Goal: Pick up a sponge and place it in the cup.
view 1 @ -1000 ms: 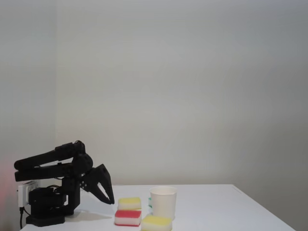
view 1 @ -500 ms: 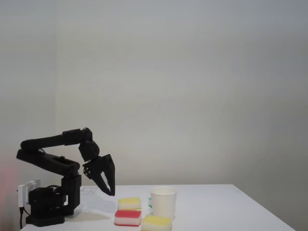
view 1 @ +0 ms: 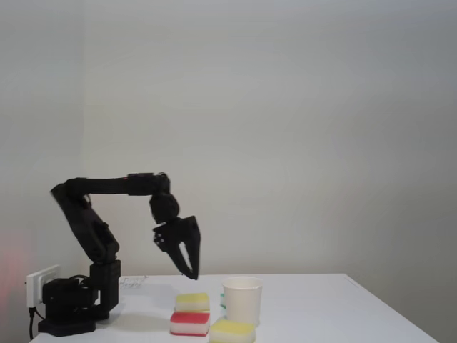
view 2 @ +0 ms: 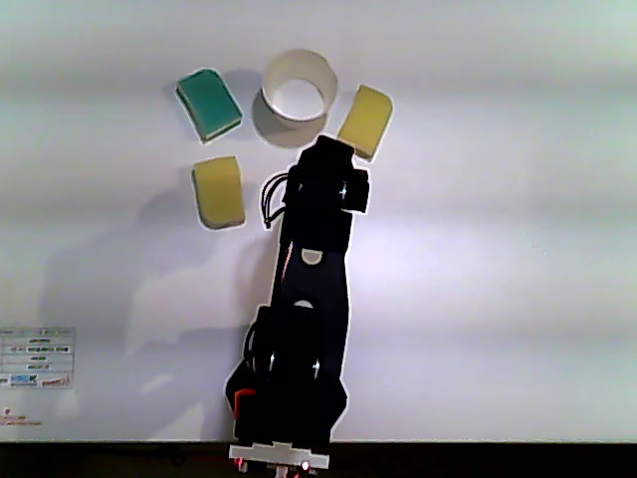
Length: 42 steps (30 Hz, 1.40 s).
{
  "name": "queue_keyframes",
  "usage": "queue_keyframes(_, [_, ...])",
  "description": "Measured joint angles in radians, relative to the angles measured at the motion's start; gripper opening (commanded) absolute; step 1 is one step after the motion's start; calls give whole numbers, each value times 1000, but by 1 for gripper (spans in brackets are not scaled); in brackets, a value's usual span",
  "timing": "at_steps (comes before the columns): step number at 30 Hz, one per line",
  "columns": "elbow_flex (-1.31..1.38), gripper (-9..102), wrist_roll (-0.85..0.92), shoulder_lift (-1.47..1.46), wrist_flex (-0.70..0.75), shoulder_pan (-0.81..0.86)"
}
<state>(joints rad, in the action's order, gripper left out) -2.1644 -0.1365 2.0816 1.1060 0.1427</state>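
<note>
In the fixed view, your hand (view 1: 191, 268) hangs above the tabletop (view 1: 321, 307) with its fingers pointing down and parted only narrowly, holding nothing. It sits above and slightly left of a yellow sponge (view 1: 193, 301) lying flat in the back row. In front of that lies the red-and-white sponge (view 1: 190, 323), and another yellow sponge (view 1: 232, 331) rests at the near edge, just in front of the cup (view 1: 242, 300). The cup stands upright with its mouth open upward, which should let you drop a sponge straight in from above.

In the other view, looking down, the arm's wrist (view 2: 328, 184) covers the fingers, so you cannot tell their spread here. The cup (view 2: 271, 113) sits just past the wrist, with a green sponge (view 2: 209, 104) to its left, one yellow sponge (view 2: 218, 191) below that, and another (view 2: 365, 120) close beside the cup on the right. Which yellow one is your target I cannot settle; both lie free and untouched.
</note>
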Motion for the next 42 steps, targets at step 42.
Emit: queue_keyframes(42, [459, 37, 107, -629, -287, 172])
